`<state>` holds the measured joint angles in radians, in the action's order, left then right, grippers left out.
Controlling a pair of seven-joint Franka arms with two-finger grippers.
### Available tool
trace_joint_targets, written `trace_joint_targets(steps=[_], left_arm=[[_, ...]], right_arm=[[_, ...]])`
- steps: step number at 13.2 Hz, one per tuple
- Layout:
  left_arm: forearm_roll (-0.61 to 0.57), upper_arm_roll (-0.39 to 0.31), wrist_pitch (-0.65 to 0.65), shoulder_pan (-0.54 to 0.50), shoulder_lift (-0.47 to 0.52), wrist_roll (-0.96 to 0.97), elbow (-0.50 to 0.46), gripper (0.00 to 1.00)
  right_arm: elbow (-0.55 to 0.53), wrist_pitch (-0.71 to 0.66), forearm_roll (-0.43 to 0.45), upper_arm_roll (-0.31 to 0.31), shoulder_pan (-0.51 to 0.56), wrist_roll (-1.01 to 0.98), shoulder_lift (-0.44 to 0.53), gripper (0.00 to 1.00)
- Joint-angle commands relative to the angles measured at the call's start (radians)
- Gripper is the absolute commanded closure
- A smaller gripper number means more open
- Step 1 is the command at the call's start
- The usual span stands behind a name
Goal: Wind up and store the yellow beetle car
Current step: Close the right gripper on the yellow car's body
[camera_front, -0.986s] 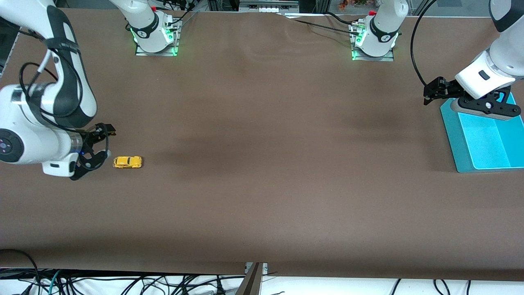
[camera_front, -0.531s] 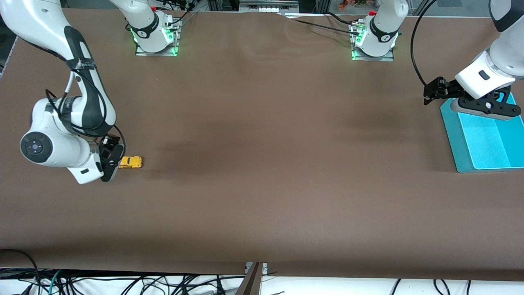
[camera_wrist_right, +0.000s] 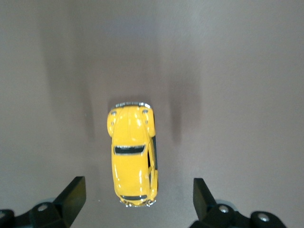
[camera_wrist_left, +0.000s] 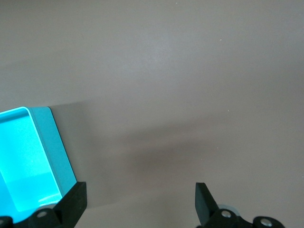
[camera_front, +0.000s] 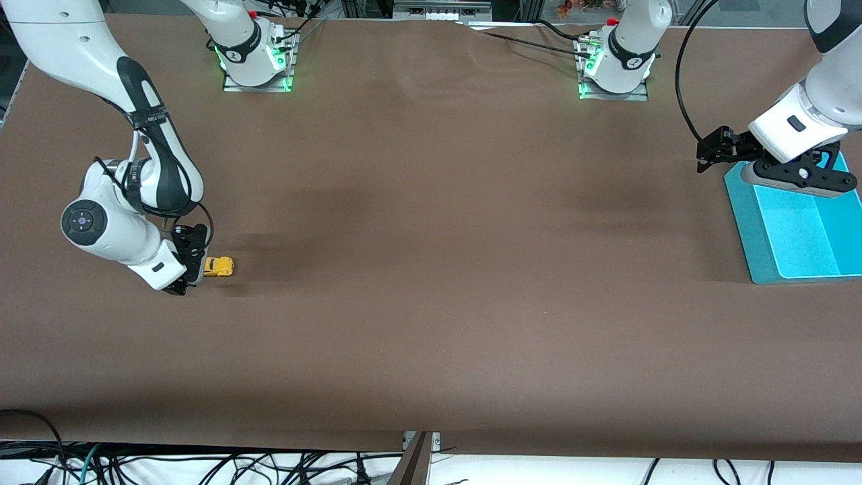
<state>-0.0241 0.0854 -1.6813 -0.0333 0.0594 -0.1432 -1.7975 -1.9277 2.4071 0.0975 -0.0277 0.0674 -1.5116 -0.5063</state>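
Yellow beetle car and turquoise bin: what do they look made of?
The small yellow beetle-shaped toy car looks like glossy painted metal or hard plastic: sharp highlights, chrome-like bumpers. The turquoise rectangular bin looks like matte moulded plastic: even colour, thin rounded rim.

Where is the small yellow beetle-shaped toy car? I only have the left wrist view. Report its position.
Observer: The small yellow beetle-shaped toy car sits upright on the brown table, toward the right arm's end.
Operator: Describe the right claw.
Observer: The right claw is open and low at the car, one finger on each side, neither touching it.
Operator: Relate that to my arm.
Observer: Your left claw waits open beside the turquoise plastic bin at the left arm's end, with bare table between it and the car.
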Motion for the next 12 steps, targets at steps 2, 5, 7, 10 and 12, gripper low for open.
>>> trace_joint_targets(steps=[2, 5, 7, 10, 12], left_arm=[[-0.013, 0.011, 0.022, -0.011, -0.006, 0.001, 0.021, 0.00], [-0.013, 0.011, 0.022, -0.011, -0.006, 0.001, 0.021, 0.00], [-0.013, 0.011, 0.022, -0.011, -0.006, 0.001, 0.021, 0.00], [-0.013, 0.011, 0.022, -0.011, -0.006, 0.001, 0.021, 0.00], [-0.013, 0.011, 0.022, -0.011, -0.006, 0.002, 0.021, 0.00]], right_arm=[[-0.066, 0.070, -0.001, -0.008, 0.015, -0.042, 0.026, 0.01], [-0.071, 0.075, -0.001, -0.009, 0.015, -0.044, 0.022, 0.02], [-0.077, 0.087, -0.001, -0.011, 0.015, -0.054, 0.015, 0.06], [-0.086, 0.102, -0.001, -0.014, 0.015, -0.056, 0.015, 0.33], [-0.086, 0.102, -0.001, -0.015, 0.015, -0.056, 0.017, 0.70]])
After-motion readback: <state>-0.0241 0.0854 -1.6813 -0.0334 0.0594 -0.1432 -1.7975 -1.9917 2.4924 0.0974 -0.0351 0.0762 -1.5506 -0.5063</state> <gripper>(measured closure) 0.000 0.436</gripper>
